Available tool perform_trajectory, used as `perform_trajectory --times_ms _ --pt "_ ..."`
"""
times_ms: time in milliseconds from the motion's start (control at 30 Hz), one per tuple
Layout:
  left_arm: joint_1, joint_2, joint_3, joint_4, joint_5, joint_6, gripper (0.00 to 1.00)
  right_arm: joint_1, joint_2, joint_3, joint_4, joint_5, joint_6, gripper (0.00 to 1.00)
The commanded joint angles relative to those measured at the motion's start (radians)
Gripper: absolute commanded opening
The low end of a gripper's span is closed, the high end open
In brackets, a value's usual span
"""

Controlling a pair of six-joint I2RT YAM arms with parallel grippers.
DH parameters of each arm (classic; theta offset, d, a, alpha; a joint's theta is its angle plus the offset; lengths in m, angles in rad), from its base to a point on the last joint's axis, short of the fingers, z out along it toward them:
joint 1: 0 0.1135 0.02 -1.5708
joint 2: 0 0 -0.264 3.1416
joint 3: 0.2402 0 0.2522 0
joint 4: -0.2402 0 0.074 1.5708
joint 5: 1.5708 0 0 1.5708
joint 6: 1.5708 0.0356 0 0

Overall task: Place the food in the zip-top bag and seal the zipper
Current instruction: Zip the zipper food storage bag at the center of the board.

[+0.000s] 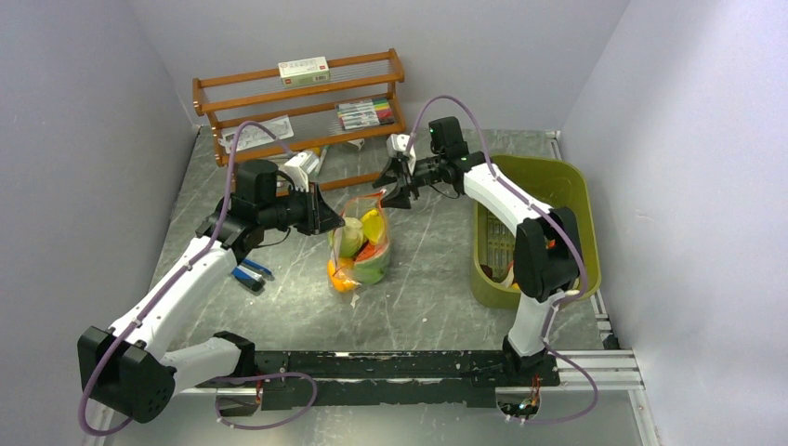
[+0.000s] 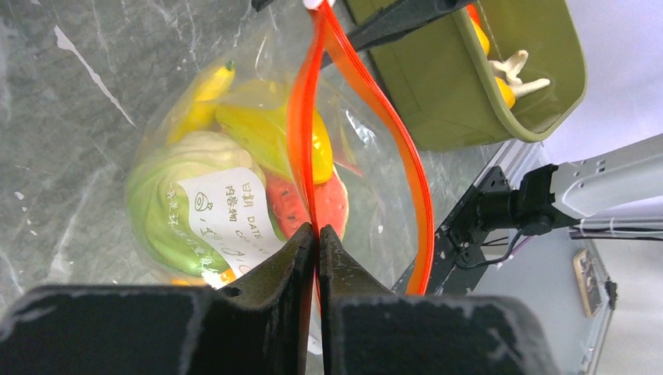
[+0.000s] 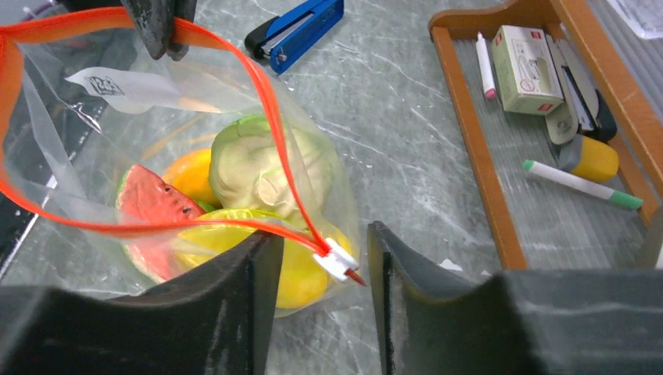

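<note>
The clear crinkly zip-top bag (image 1: 364,271) stands in the middle of the grey marbled surface (image 1: 427,297), between the two arms. It is packed with glossy plastic toy food (image 1: 358,243). Through the plastic you can pick out a red watermelon slice (image 3: 148,199), a pale green cabbage-like piece (image 3: 258,164), an orange fruit (image 3: 191,176) and a yellow banana (image 2: 205,90).

The left fingers (image 2: 305,254) are pressed together, clamped on the thin red-orange zipper strip (image 3: 258,86) at the bag's left end. Over on the right, the right fingers (image 3: 258,266) stand apart. The small white slider tab (image 3: 340,262) sits in the gap between them, at the bag's right end. I can't say for sure whether either finger touches it.

The zipper is not sealed. Its two tracks gape in a wide loop and meet only at the slider and at the left fingers' pinch. A white label with printed writing (image 2: 234,211) shows on the side of the bag.

The olive-green plastic bin (image 1: 576,195) sits at the right edge of the surface with a few yellow and cream toy pieces (image 2: 508,74) inside. A blue stapler (image 1: 249,274) lies left of the bag, beside the left arm. A brown wooden rack (image 1: 297,93) stands against the far wall, holding marker pens (image 1: 364,113) and a small box (image 1: 304,71).
</note>
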Motion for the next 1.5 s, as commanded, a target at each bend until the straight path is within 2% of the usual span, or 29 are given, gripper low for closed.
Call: perform_trajectory --times_ms 0,133,200,300,467,567,700,800,933,1067,1200,1367,1467 --pt "0.002 -0.028 0.005 0.02 0.031 0.084 0.07 0.002 0.019 0.061 -0.094 -0.039 -0.084 0.35" --pt "0.002 -0.059 0.025 0.0 0.001 0.15 0.09 0.002 -0.027 0.029 -0.086 -0.018 -0.072 0.07" --pt "0.001 -0.081 0.034 -0.002 -0.019 0.177 0.11 0.003 -0.07 -0.007 -0.047 0.002 -0.038 0.0" --pt "0.002 -0.118 0.052 0.006 -0.038 0.204 0.2 0.002 -0.159 -0.091 0.088 0.04 0.089 0.0" --pt "0.002 -0.141 0.151 -0.043 -0.041 0.275 0.5 0.015 -0.35 -0.274 0.431 0.175 0.547 0.0" --pt "0.001 -0.136 0.204 -0.051 0.013 0.312 0.59 0.044 -0.415 -0.271 0.428 0.28 0.668 0.0" --pt "0.001 -0.142 0.235 -0.027 0.094 0.339 0.69 0.182 -0.437 -0.147 0.257 0.523 0.669 0.0" --pt "0.001 -0.164 0.23 -0.012 0.219 0.445 0.75 0.227 -0.442 -0.098 0.22 0.594 0.731 0.0" --pt "0.0 -0.241 0.168 0.022 0.274 0.596 0.78 0.259 -0.451 -0.088 0.227 0.562 0.743 0.0" --pt "0.0 -0.338 0.074 0.07 0.219 0.711 0.83 0.278 -0.44 -0.129 0.231 0.545 0.733 0.0" --pt "0.0 -0.345 0.044 -0.004 0.221 0.819 0.83 0.298 -0.418 -0.202 0.208 0.545 0.723 0.0" --pt "0.0 -0.31 0.02 -0.073 0.209 0.86 0.81 0.312 -0.4 -0.223 0.075 0.507 0.599 0.0" --pt "0.0 -0.302 -0.01 -0.048 0.285 0.868 0.82 0.314 -0.388 -0.209 -0.003 0.524 0.538 0.0"
